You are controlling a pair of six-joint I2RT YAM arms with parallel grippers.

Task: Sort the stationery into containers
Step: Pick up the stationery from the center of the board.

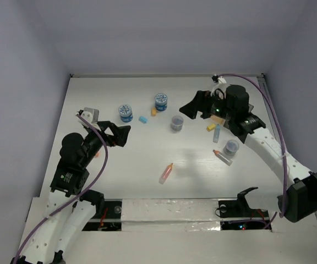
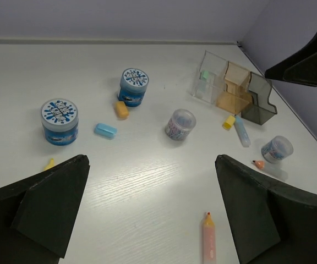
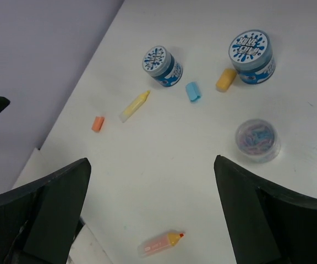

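Note:
Stationery lies scattered on the white table. Two blue-lidded jars [image 2: 59,121] [image 2: 133,86] stand at the back, with a blue eraser [image 2: 105,130] and a yellow-orange eraser [image 2: 121,109] between them. A clear jar of clips [image 2: 179,124] is mid-table and a pink highlighter [image 1: 165,172] lies nearer the front. The clear compartment box [image 2: 220,85] and the dark tray [image 2: 258,102] sit at the right, with a blue stick [image 2: 241,131] and a grey-lidded jar [image 2: 276,149] beside them. My left gripper [image 1: 120,136] and right gripper [image 1: 195,110] both hang open and hold nothing.
A yellow highlighter [image 3: 134,105] and an orange eraser [image 3: 97,124] lie near the table's left side. A small yellow block [image 2: 228,122] and an orange-tipped stick [image 2: 267,168] rest by the containers. Grey walls enclose the table on three sides.

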